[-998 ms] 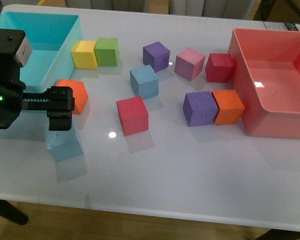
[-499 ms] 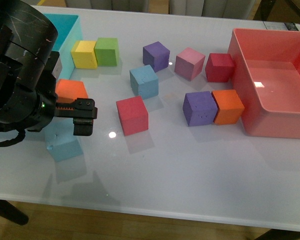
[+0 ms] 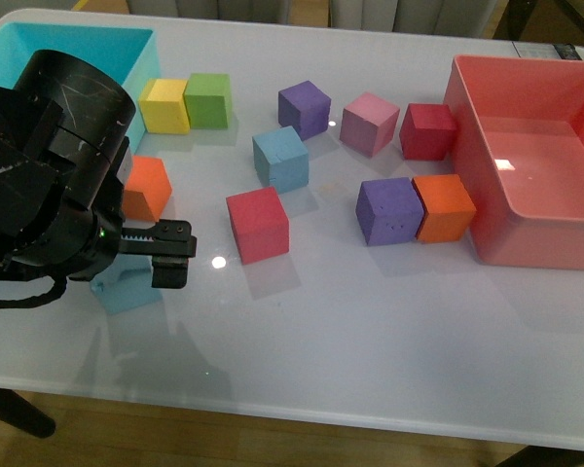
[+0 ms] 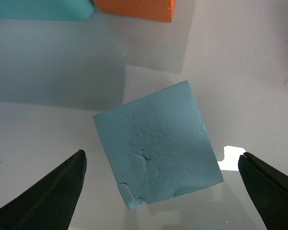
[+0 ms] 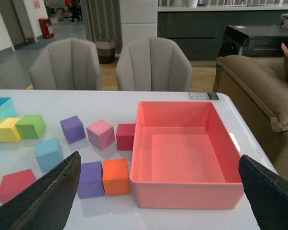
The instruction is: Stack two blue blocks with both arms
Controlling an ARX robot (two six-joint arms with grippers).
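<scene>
One light blue block (image 3: 128, 290) lies near the table's front left, partly hidden under my left arm. In the left wrist view this block (image 4: 153, 143) sits turned at an angle, between and just beyond the two black fingertips (image 4: 53, 191). My left gripper (image 3: 141, 255) (image 4: 162, 155) is open above it and does not touch it. The second blue block (image 3: 280, 159) (image 5: 49, 153) stands free at mid table. My right gripper (image 5: 158, 158) is open and empty, raised above the table's right side and out of the front view.
An orange cube (image 3: 144, 187) (image 4: 134, 9) and the turquoise bin (image 3: 88, 49) are close behind the left gripper. A red cube (image 3: 258, 224) lies to its right. Yellow, green, purple, pink, dark red and orange cubes are scattered behind. A pink bin (image 3: 526, 195) stands at right.
My left arm has swung right and toward the table's front, so its open gripper now hangs over the near blue block. No block has moved.
</scene>
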